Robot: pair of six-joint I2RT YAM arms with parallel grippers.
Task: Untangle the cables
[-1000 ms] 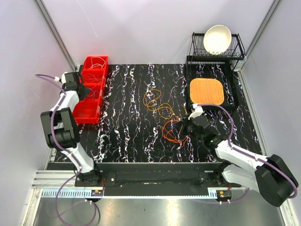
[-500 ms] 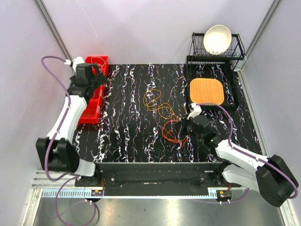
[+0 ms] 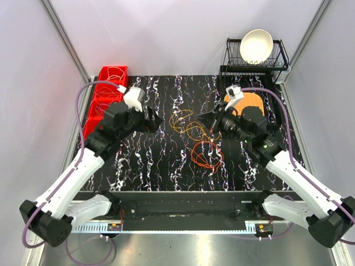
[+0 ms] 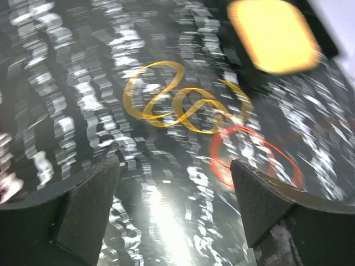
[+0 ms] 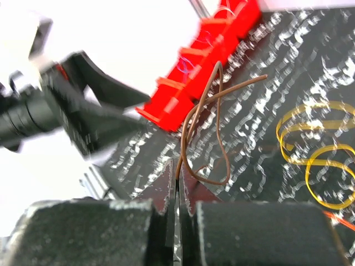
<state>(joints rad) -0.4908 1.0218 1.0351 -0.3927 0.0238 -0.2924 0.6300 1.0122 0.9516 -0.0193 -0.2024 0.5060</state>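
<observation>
Yellow cables (image 3: pixel 187 123) lie in loose loops mid-table, with an orange cable (image 3: pixel 206 155) coiled just in front of them. In the left wrist view the yellow cables (image 4: pixel 178 105) and the orange cable (image 4: pixel 252 158) lie ahead of my left gripper (image 4: pixel 175 188), which is open and empty above the black surface. From above, my left gripper (image 3: pixel 154 119) hovers just left of the yellow loops. My right gripper (image 3: pixel 213 119) is raised to their right. It (image 5: pixel 178 173) is shut on a thin brown cable (image 5: pixel 206 124) that loops up from its tips.
Red bins (image 3: pixel 106 88) holding thin wires stand at the table's far left edge. An orange mat (image 3: pixel 239 100), partly under my right arm, lies at the back right, with a dish rack (image 3: pixel 280 55) holding a white bowl (image 3: pixel 256 45) behind it.
My left arm swung from the red bins out over the table toward the yellow cables, and its gripper opened. My right gripper rose and moved back from the orange cable, shut on the brown cable.
</observation>
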